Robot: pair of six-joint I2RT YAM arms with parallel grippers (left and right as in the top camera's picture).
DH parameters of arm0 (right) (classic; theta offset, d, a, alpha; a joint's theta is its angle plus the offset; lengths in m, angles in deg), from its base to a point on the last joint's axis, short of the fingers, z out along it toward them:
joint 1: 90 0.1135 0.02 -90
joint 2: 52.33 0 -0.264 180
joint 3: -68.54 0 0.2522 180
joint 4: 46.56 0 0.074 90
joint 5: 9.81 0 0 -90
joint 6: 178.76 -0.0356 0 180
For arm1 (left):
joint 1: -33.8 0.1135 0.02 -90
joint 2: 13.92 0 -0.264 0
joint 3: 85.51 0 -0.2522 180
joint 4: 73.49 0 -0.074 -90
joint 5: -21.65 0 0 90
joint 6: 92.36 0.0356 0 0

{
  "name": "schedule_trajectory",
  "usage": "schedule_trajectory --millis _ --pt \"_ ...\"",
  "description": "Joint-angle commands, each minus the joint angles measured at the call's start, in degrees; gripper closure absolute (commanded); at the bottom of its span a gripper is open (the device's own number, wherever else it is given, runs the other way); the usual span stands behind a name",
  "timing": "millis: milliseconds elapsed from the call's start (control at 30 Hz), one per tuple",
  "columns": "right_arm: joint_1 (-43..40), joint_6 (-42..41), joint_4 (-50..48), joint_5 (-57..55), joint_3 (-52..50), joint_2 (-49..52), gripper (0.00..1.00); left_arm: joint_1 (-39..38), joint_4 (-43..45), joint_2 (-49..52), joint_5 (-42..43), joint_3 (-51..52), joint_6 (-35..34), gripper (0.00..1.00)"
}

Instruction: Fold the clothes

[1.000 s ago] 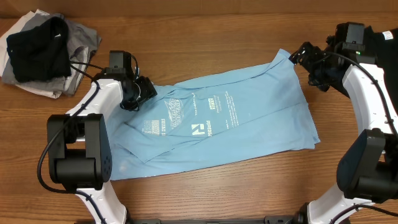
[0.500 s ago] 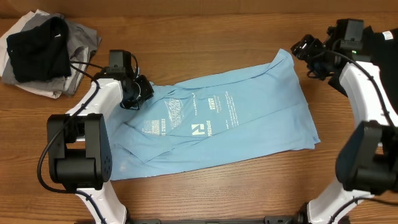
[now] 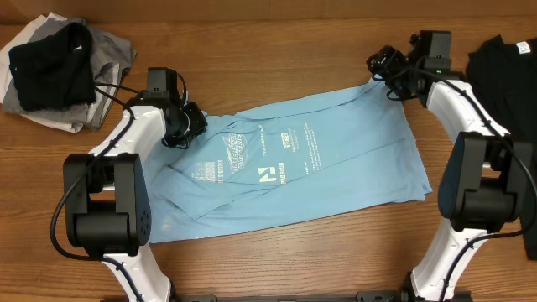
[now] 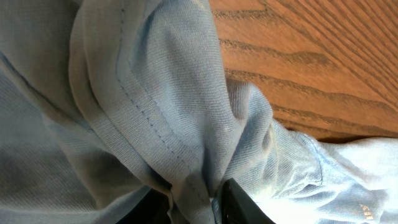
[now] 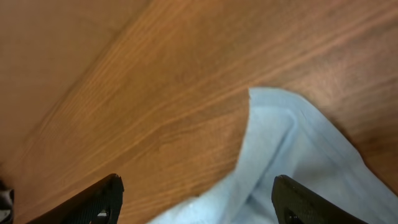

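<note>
Grasp stage ahead of the first fold: the light blue T-shirt (image 3: 361, 168) lies spread on the surface (image 3: 277, 50), left fingers (image 4: 239, 202) clamped on its bunched edge, right fingers (image 5: 298, 199) apart over its far corner, which they likely must pinch next.

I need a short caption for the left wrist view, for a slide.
Left gripper pinching a bunched fold of the light blue T-shirt on the wooden table.

Overhead looks down on the table (image 3: 277, 42); both wrist views sit close over the blue shirt (image 3: 352, 159)
</note>
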Motion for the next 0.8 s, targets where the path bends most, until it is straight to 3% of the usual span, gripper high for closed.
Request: schedule_trajectory --millis 0,300,533,767 --pt "1.05 4.11 -1.38 -7.74 3.15 0.09 0.2 0.24 -0.31 0.7 0.5 -1.25 -0.26 0.72" --pt "3.85 16.28 3.52 -20.06 11.45 5.57 0.19 0.24 -0.35 0.7 0.5 -1.25 -0.28 0.72" --pt "3.89 19.08 16.13 -23.12 24.7 14.58 0.15 0.24 -0.98 0.7 0.5 -1.25 -0.28 0.71" --pt "3.89 19.3 19.67 -24.33 27.23 16.55 0.17 0.24 -0.94 0.7 0.5 -1.25 -0.31 0.71"
